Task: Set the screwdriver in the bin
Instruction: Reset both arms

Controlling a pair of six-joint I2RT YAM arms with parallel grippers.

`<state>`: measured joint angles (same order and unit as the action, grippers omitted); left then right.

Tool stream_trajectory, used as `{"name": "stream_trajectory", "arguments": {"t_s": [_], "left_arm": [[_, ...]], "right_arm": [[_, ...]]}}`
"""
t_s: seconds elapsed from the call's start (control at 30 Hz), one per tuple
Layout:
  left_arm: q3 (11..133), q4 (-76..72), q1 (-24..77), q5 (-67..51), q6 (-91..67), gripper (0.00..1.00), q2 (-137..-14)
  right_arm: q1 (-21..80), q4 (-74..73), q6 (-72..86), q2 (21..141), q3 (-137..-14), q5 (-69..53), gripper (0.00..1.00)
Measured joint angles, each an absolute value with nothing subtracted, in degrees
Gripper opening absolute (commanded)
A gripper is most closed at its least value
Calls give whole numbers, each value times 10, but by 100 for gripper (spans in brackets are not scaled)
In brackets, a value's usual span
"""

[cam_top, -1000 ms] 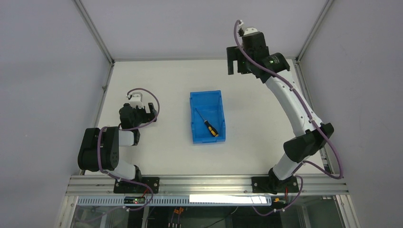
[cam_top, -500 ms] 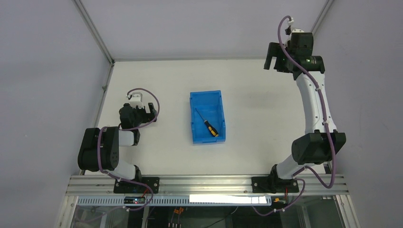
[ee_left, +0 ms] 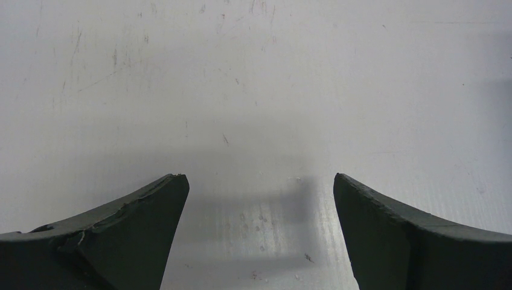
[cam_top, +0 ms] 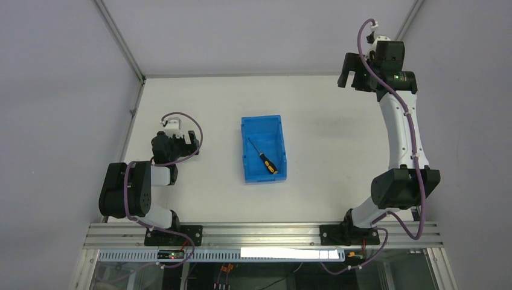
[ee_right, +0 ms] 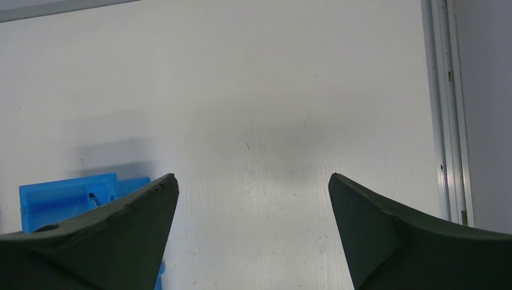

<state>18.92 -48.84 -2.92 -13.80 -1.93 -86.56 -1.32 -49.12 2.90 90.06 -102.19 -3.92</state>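
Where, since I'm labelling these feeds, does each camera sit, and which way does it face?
Top external: above and behind the bases, looking down on the table, the bin and the screwdriver inside it; the left arm and right arm show whole.
Left wrist: on the left arm, looking down at the table surface; the left fingers show, apart.
Right wrist: on the raised right arm, looking down at the table; the right fingers show, apart.
Shared: top external and right wrist both show the bin.
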Motion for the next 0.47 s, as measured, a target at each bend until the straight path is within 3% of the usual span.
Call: {"name": "stream_trajectory", "arguments": {"t_s": [0.47], "left_arm": [[189, -488, -29, -138, -19, 99, -866]], "right_arm": [[-13, -478, 29, 901, -1022, -38, 99]]}}
